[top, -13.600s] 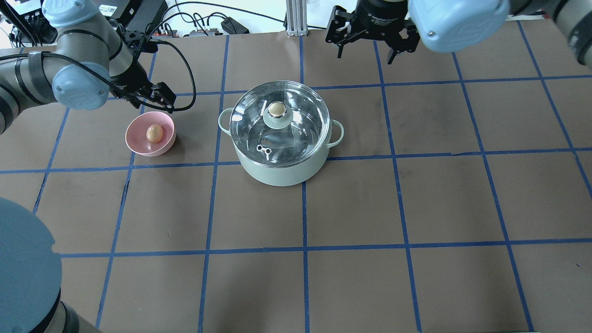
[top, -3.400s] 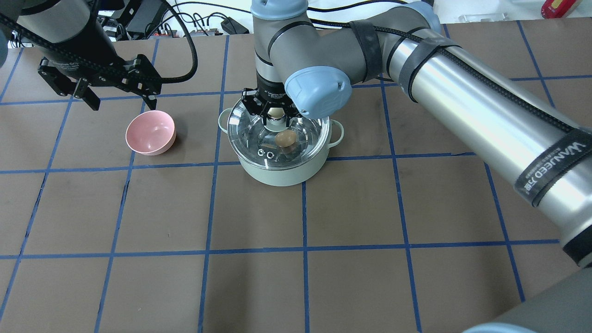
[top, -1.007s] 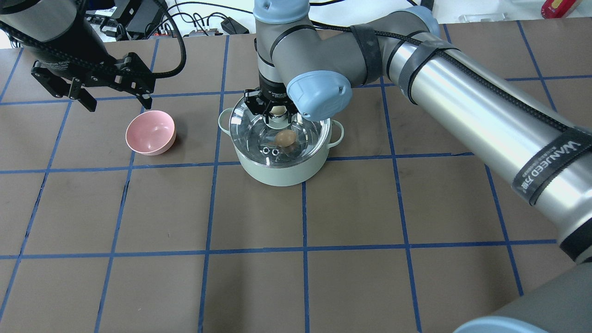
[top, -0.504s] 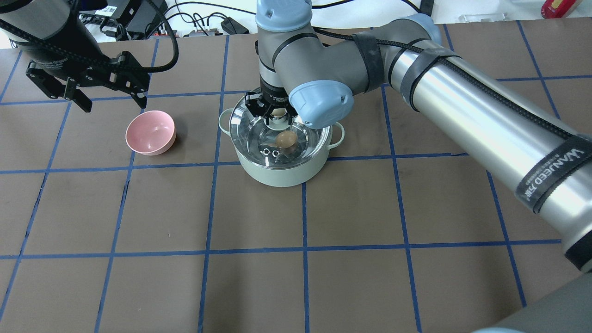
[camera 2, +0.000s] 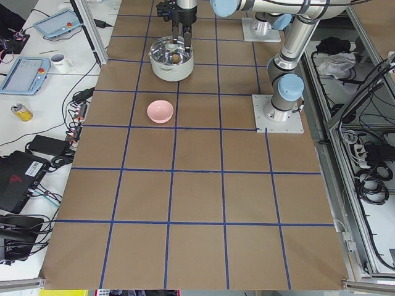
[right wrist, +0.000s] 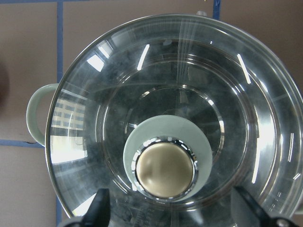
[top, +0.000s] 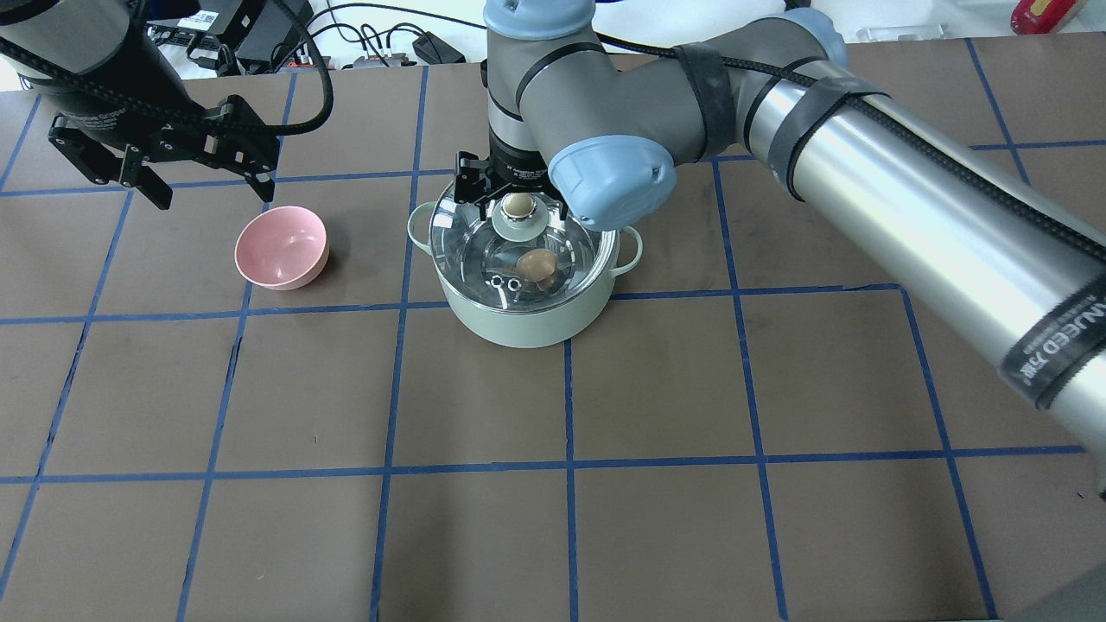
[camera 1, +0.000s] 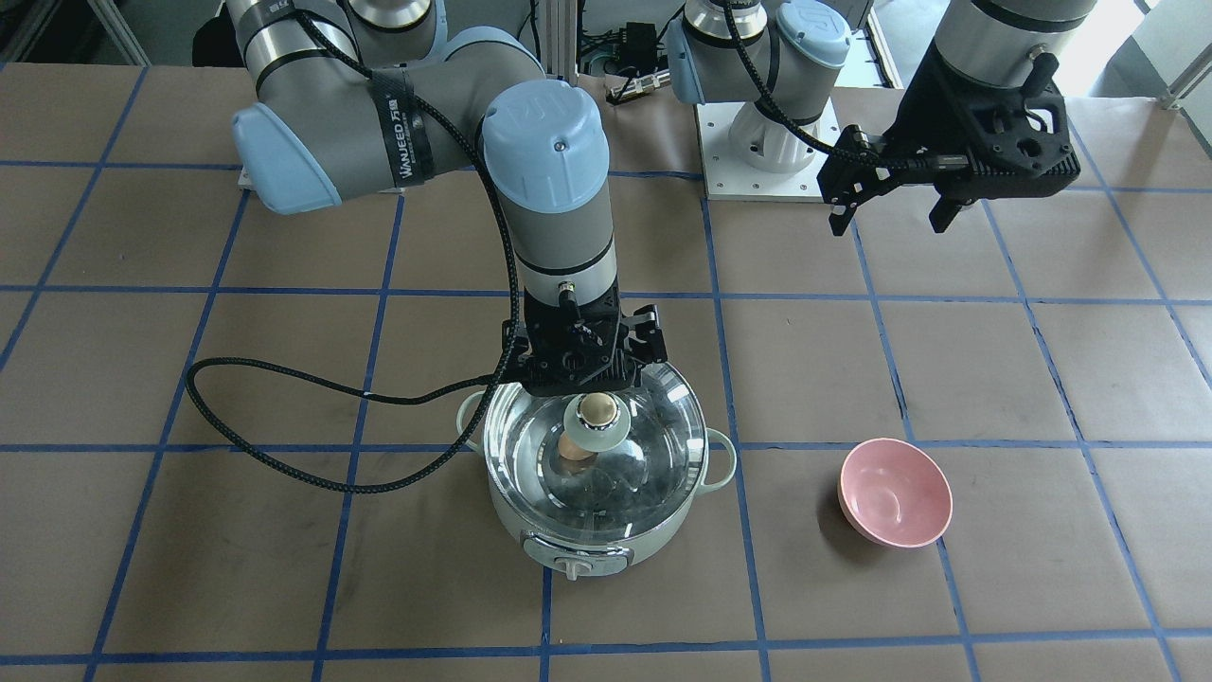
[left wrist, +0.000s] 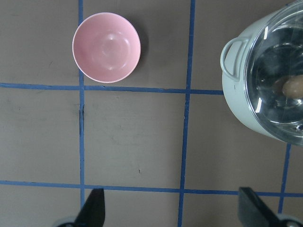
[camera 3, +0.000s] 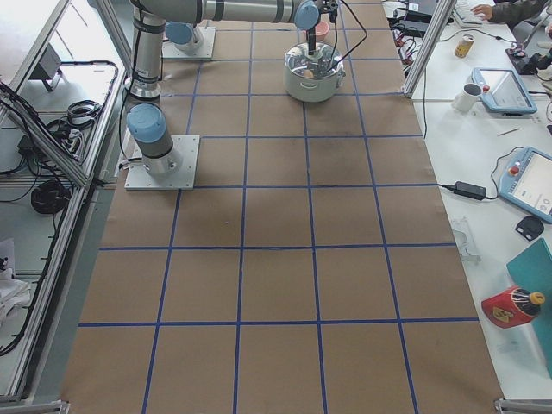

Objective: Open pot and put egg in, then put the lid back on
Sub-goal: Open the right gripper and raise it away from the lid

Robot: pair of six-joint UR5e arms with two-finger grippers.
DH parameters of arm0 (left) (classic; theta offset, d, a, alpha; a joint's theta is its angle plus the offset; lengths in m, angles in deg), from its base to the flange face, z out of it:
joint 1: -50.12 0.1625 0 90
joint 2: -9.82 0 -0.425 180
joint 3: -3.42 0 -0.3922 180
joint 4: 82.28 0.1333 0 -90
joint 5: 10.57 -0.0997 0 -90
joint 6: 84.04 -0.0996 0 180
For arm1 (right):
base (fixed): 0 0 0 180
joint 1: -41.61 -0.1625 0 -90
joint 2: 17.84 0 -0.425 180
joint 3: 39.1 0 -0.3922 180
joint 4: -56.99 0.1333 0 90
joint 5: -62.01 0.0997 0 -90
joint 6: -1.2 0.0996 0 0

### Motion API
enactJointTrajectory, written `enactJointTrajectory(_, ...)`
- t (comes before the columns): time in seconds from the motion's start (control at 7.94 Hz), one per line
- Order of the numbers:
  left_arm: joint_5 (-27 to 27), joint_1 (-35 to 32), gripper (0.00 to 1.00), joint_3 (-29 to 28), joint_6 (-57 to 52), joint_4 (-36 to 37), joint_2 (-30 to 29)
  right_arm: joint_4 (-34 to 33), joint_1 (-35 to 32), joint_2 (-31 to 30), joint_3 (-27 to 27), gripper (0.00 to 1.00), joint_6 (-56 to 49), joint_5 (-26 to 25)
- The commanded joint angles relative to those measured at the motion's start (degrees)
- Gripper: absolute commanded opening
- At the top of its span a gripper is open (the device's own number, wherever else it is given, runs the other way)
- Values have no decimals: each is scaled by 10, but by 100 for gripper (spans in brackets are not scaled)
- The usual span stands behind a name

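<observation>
Brown counter (top: 691, 389), centre: right tool (camera 1: 579, 371) has just let go, jaws apart; lid (top: 484, 250) sits on pot (top: 518, 324), egg (top: 540, 262) inside, so the job looks done; left tool (top: 212, 186) gapes, upper left.

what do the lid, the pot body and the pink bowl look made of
Lid: likely clear glass with a metal rim; the egg shows through and it throws sharp reflections.
Pot: smooth mint outside, painted metal or plastic; cannot tell which.
Pink bowl: probably plastic; uniform colour, soft sheen.
</observation>
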Motion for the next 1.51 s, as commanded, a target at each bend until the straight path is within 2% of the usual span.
enactJointTrajectory(0.0,6,0,100,-1,-3,-2,4,112,11,-77,1,100,9,-7)
enactJointTrajectory(0.13,7,0,100,-1,-4,-3,5,153,38,-121,-2,100,6,-12)
enactJointTrajectory(0.25,8,0,100,-1,-4,-7,4,181,74,-151,-3,100,-1,-42)
enactJointTrajectory(0.38,8,0,100,0,-4,-7,4,196,112,-163,-3,100,-38,-55)
enactJointTrajectory(0.5,4,0,100,0,-3,-7,5,195,145,-164,-3,100,-117,-53)
enactJointTrajectory(0.88,1,0,100,2,-1,-2,2,197,242,-164,-4,100,-233,-53)
enactJointTrajectory(1.13,1,0,100,2,-2,0,2,199,277,-167,-4,100,-270,-52)
enactJointTrajectory(1.39,1,1,100,2,-3,0,2,206,279,-169,-4,100,-271,-51)
